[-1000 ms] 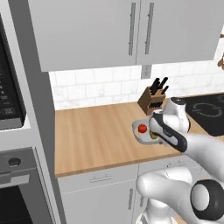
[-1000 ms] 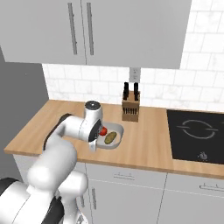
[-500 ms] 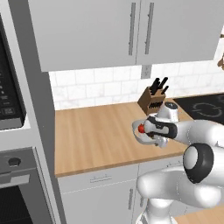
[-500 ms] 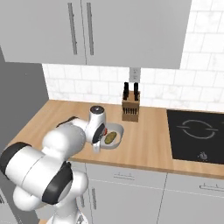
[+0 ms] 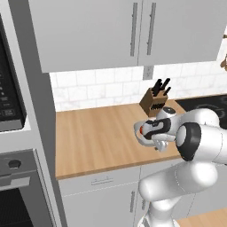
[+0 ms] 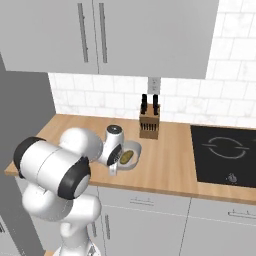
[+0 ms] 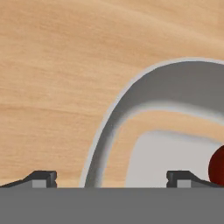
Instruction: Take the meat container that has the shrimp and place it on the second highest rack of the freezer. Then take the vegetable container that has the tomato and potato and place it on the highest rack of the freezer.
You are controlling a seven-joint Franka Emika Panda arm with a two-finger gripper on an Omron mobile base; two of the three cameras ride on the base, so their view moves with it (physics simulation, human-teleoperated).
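Observation:
The vegetable container, a wide grey tray with rounded corners, sits on the wooden counter in front of the knife block. The olive-brown potato lies in it, and the red tomato peeks out beside my hand. My gripper hangs low at the tray's left end, pointing down. In the hand view the gripper is open, its jaws on either side of the tray's curved rim, and the tomato sits at the right edge. The meat container, the shrimp and the freezer are out of view.
A knife block stands behind the tray against the tiled wall. A black cooktop lies to the right. A wall oven sits in the tall grey cabinet on the left. Upper cabinets hang above the counter.
The arm has folded in closer to the base, and its hand now covers more of the tray. The hand has sunk lower at the tray's left rim. The jaws stayed open.

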